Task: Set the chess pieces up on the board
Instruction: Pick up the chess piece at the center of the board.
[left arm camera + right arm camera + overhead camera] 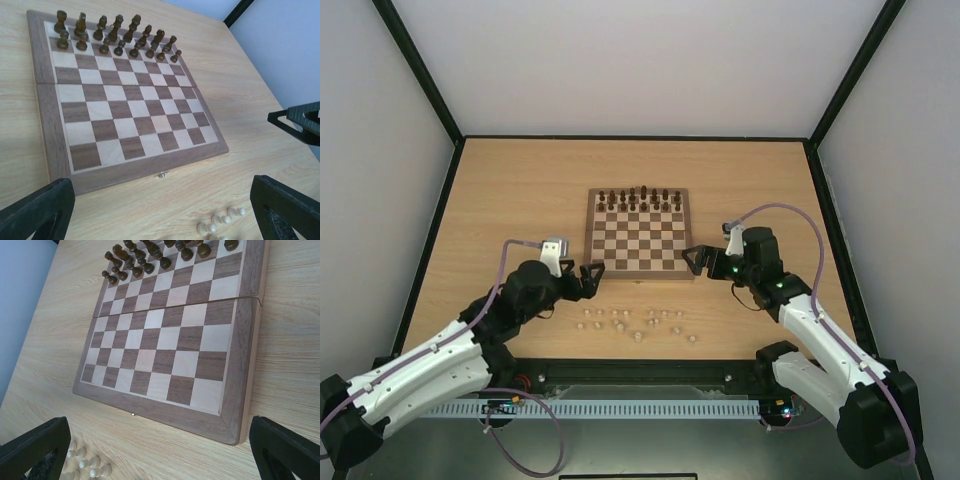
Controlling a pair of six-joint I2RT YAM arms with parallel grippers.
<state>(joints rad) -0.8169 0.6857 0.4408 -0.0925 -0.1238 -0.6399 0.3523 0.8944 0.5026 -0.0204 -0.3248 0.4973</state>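
Pieces [619,324] wait off the board [640,252]; your left gripper [592,278] and right gripper [693,260] gape empty, so pinch one next.

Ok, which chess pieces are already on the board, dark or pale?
The dark brown pieces: they fill two rows at the board's far edge. The pale pieces sit scattered on the table.

Setting: robotics lab cell; wood-grain bench [520,190], white enclosure walls [640,60], black frame struts [420,70], cable duct [640,409] along near edge
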